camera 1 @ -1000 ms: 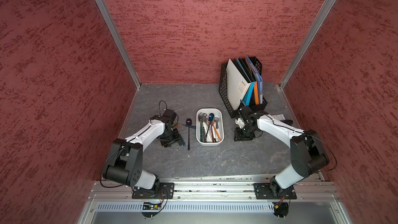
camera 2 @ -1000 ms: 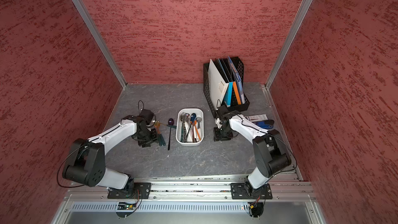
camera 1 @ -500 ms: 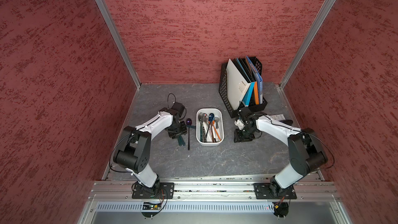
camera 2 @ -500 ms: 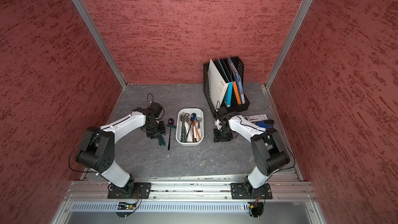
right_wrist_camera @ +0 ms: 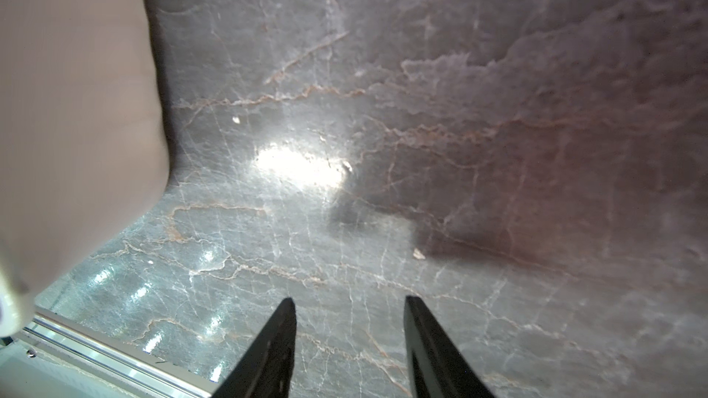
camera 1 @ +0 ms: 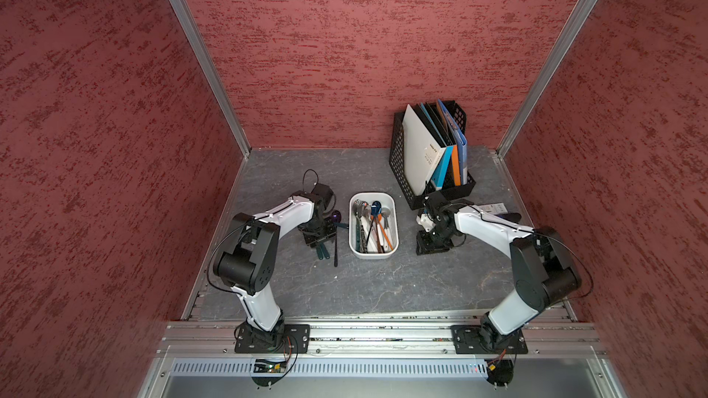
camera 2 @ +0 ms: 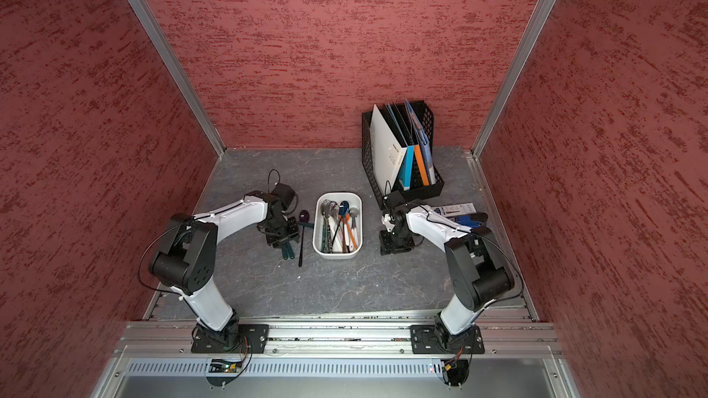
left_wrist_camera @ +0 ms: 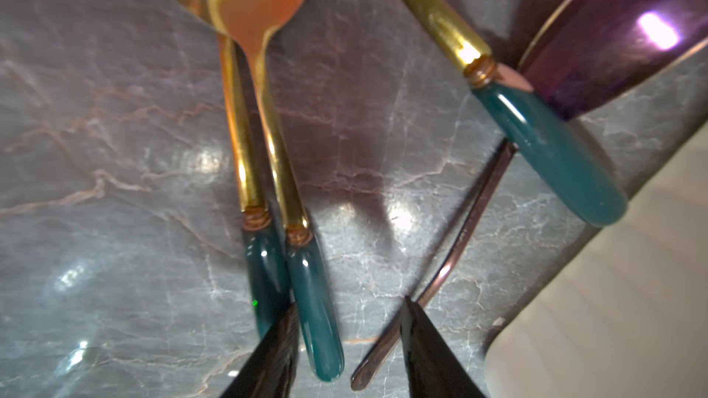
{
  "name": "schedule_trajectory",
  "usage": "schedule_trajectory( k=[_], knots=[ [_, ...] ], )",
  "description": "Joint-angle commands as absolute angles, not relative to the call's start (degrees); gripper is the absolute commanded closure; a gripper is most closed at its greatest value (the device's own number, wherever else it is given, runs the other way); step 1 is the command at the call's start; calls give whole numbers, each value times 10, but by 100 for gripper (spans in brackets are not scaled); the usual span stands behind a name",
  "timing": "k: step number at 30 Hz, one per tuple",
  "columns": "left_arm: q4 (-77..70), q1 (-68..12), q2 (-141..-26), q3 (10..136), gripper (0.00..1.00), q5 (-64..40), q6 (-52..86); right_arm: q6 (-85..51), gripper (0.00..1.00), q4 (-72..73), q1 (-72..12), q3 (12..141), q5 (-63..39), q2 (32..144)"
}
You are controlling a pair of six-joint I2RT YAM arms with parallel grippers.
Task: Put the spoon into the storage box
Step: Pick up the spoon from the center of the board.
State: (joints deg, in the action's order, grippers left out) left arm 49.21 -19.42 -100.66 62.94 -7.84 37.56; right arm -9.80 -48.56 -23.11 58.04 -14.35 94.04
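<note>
Spoon (left_wrist_camera: 306, 292), gold-bowled, teal-handled: not yet lifted, lying beside white plastic storage box (camera 1: 373, 256). Left gripper (left_wrist_camera: 350, 300) half-spread astride handle; right gripper (right_wrist_camera: 348, 298) half-spread, empty.

One storage box (camera 1: 373, 255), white. Holds a tangle of cutlery (camera 1: 373, 223) too dense to count. Loose on the counter (camera 1: 383, 292) beside it, four pieces: two gold spoons (left_wrist_camera: 268, 5) with green handles, side by side; one more gold piece (left_wrist_camera: 544, 147) with a green handle, head out of sight; one purple spoon (left_wrist_camera: 613, 32). One file rack (camera 1: 398, 162), black, with at least four folders (camera 1: 419, 155). One packet (camera 2: 456, 209). One blue-handled item (camera 2: 473, 220). Two tools: left tool (left_wrist_camera: 349, 302), right tool (right_wrist_camera: 348, 299).
</note>
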Motion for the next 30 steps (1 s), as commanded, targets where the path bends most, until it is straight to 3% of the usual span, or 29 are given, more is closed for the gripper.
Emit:
schedule_trajectory(
  k=[1, 7, 22, 30],
  knots=[
    [480, -196, -1020, 639, 54, -81, 378, -92, 51, -476, -231, 579, -141, 939],
    [474, -196, -1034, 633, 60, -78, 374, -92, 51, -477, -230, 581, -141, 939],
    [469, -194, -1040, 610, 88, -64, 357, -97, 52, -478, -230, 580, -155, 939],
    [480, -199, -994, 596, 96, -46, 340, -106, 52, -482, -231, 580, -155, 913]
  ],
)
